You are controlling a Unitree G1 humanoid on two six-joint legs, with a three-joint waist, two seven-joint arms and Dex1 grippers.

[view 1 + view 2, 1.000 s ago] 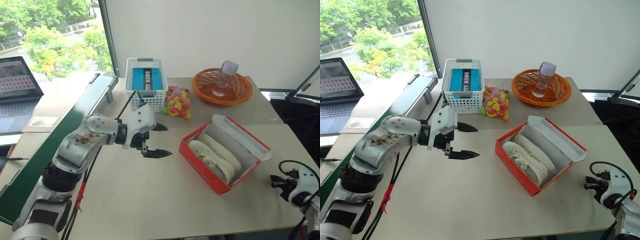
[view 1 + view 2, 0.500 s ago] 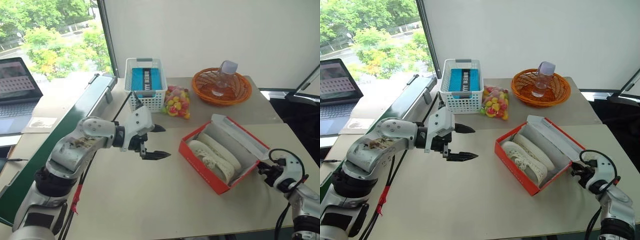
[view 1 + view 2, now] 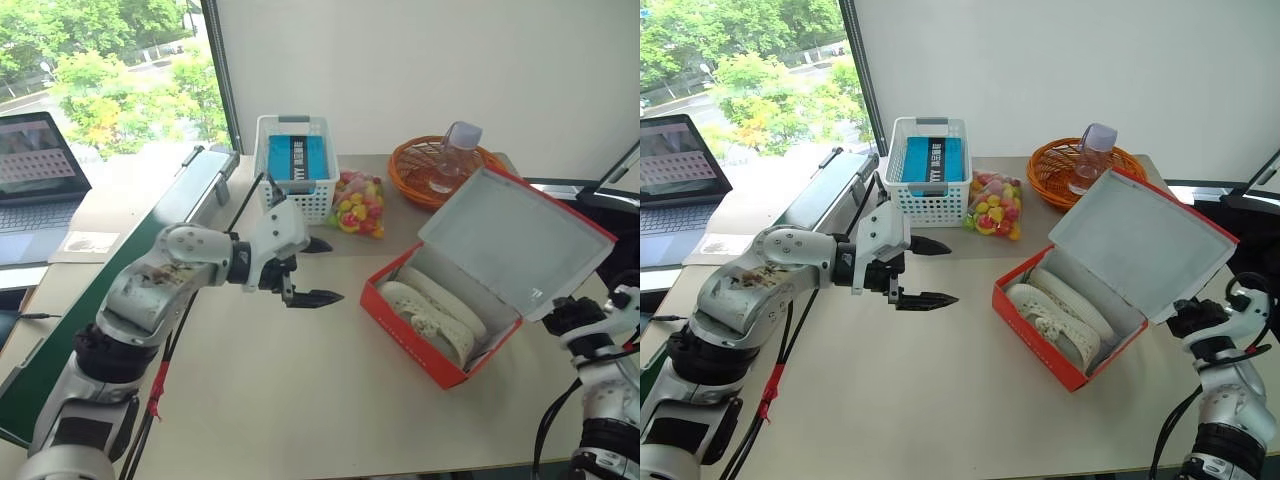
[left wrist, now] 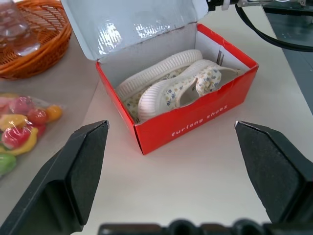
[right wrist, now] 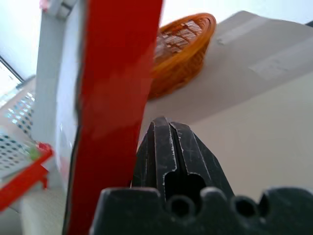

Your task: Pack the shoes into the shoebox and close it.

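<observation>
Two shoes (image 3: pixel 433 308) inside open shoebox (image 3: pixel 410 335)

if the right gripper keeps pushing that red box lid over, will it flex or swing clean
The lid looks like thin cardboard, so it will probably bow a little under a push near one edge. It stands half raised on a folded hinge, so it should swing over easily. The shoebox looks light, even with the shoes inside, and may slide.
</observation>
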